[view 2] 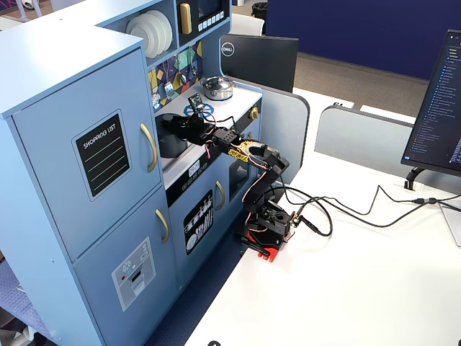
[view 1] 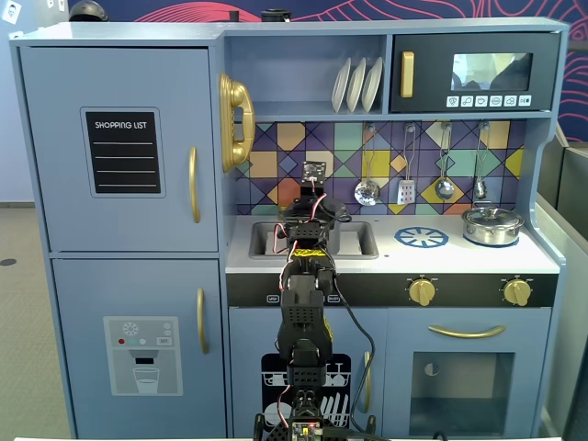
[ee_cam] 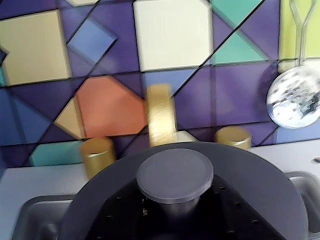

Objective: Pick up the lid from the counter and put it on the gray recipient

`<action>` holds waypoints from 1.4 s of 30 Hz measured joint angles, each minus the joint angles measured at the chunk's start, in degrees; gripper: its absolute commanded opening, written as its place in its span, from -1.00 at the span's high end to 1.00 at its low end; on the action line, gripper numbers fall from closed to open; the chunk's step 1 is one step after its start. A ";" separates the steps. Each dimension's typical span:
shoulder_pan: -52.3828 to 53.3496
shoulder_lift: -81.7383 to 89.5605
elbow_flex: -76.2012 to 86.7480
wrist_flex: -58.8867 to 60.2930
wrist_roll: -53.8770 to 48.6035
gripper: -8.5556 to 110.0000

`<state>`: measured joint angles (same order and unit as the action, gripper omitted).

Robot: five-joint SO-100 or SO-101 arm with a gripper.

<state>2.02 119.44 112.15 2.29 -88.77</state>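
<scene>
The dark-gray lid (ee_cam: 250,170) fills the lower half of the wrist view, its round central knob (ee_cam: 175,175) facing the camera. My gripper (ee_cam: 177,212) is shut on the lid: its black fingers (ee_cam: 125,215) flank the knob's stem. The lid hangs over the sink and hides what is below it. In a fixed view the tall dark-gray pot (view 2: 169,144) stands in the sink, with my gripper (view 2: 178,124) at its top. I cannot tell whether the lid rests on the rim. In the front fixed view the arm and gripper (view 1: 310,213) hide the pot.
A gold faucet (ee_cam: 160,114) and two gold knobs (ee_cam: 97,156) stand just behind the lid, against the tiled wall. A skimmer (ee_cam: 294,102) hangs at the right. The shiny silver pot (view 1: 492,225) sits at the counter's right, beside the blue burner (view 1: 422,237).
</scene>
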 measured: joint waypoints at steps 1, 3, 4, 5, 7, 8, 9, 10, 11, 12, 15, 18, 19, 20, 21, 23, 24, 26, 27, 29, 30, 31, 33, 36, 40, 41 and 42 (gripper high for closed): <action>-0.18 0.18 -0.09 0.44 0.00 0.86; -0.44 0.70 -0.09 1.14 0.00 0.86; -0.44 0.79 -0.09 1.41 0.00 0.81; -0.44 0.97 -0.09 1.67 -0.09 0.70; -0.44 1.49 -0.09 2.72 -0.53 0.52; -0.44 1.93 -0.09 3.25 -0.53 0.46; -0.44 2.29 -0.09 4.13 -0.70 0.40; -0.44 2.99 -0.09 5.45 -0.88 0.36; -0.44 3.78 -0.09 6.68 -0.97 0.34; -0.44 4.39 -0.09 7.56 -1.23 0.34; -0.44 6.86 0.00 10.02 -2.37 0.38; -0.88 11.43 0.00 14.94 -2.90 0.47; -0.97 13.62 0.00 17.49 -2.90 0.50; -1.05 16.35 0.18 20.48 -2.90 0.53; -1.05 19.60 0.88 24.17 -2.55 0.56; -1.05 27.07 3.25 32.96 -1.41 0.56; -0.88 30.76 5.10 37.71 -0.79 0.57; 0.97 38.67 10.28 46.67 0.53 0.64; 1.76 42.45 13.36 50.01 1.49 0.68; 3.16 49.57 19.95 54.67 2.64 0.80; 3.60 52.38 23.20 56.69 2.99 0.85; 3.78 55.02 26.54 58.45 3.43 0.86; 3.43 59.06 32.17 61.70 3.96 0.86; 1.93 61.08 39.64 65.48 5.36 0.86; 0.09 61.88 50.01 66.53 6.77 0.86; -0.53 61.96 52.56 66.01 6.86 0.86; -0.62 61.96 55.28 65.04 6.77 0.86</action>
<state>1.41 181.41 167.43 67.32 -82.00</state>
